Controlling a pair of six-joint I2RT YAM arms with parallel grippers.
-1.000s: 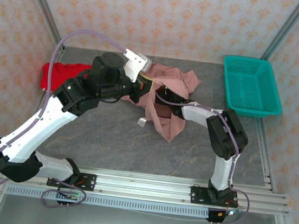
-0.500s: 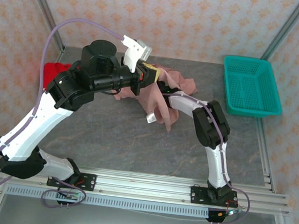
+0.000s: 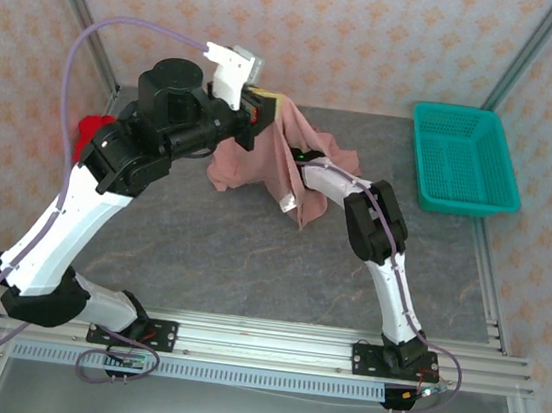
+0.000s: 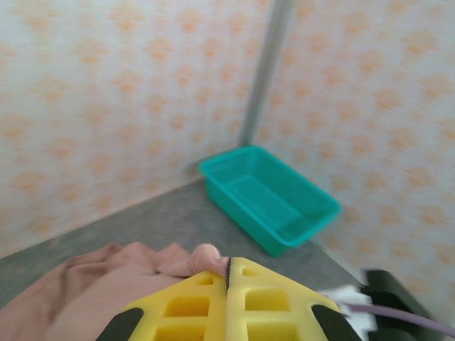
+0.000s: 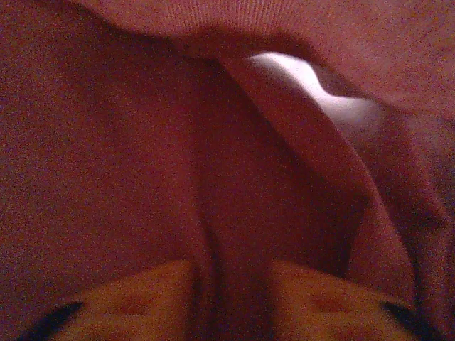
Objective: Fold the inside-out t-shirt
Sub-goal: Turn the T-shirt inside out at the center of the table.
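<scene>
— What is on the table?
— The inside-out t-shirt, at the back middle. Its top hangs from the left claw, which is closed on a pinch of cloth (the lower part rests on the table).
— And the right claw?
— It sits among the folds, with one fold between its jaws. It is closing on it.
— Which step?
— Probably lifting the shirt to open it out. The next move calls for a second firm hold, then spreading flat.

Salmon-pink t-shirt, teal basket, red garment, grey tbl.
</scene>
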